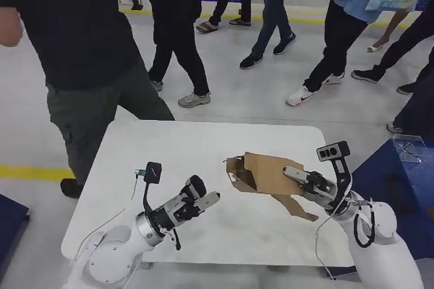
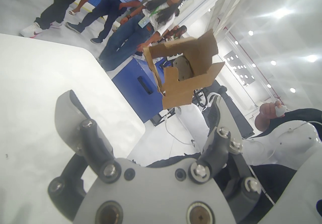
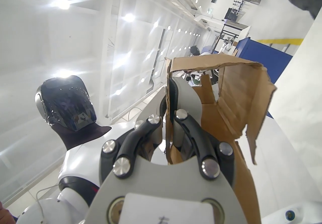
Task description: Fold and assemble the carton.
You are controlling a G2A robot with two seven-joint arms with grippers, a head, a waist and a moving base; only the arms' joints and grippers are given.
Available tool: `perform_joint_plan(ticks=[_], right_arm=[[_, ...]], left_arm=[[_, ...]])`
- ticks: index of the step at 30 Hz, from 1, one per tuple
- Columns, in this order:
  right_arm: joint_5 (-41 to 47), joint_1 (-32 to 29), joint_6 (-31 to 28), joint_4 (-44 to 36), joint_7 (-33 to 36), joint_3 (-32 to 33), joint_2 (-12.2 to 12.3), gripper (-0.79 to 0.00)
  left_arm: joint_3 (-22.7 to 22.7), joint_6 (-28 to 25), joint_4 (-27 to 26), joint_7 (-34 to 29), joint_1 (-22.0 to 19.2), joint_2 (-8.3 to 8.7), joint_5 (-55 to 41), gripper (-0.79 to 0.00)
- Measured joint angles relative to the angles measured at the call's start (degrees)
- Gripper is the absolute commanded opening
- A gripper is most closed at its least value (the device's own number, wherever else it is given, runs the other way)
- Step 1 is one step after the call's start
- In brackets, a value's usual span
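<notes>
White table (image 1: 202, 144) at centre on a grey floor (image 1: 275, 101), yellow floor line (image 1: 22, 172) at 9 o'clock of it, blue cabinet (image 1: 390, 180) at 3 o'clock with a clear bin (image 1: 412, 147) on top, another blue unit (image 1: 0, 217) at 8 o'clock.

left gripper (image 1: 205, 191): fingers spread | straight ahead: open stretch of table (image 1: 202, 144), room to pass | past that: carton (image 1: 264, 172) pinched in right gripper (image 1: 289, 173) blocks the way

No legible text or numbers
</notes>
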Motion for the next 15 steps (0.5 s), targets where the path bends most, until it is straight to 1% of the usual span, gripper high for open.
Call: perform_joint_plan(ticks=[7, 15], right_arm=[[-1.6, -0.9, -0.1, -1.6, 0.7, -1.3, -0.1, -0.785], [-2.0, -1.8, 0.4, -2.5, 1.3, -2.0, -0.1, -0.785]], left_arm=[[2.8, 1.8, 2.1, 0.8, -2.6, -0.50, 2.1, 0.000], [5.5, 4.9, 4.5, -1.8, -5.8, -0.95, 2.3, 0.000]])
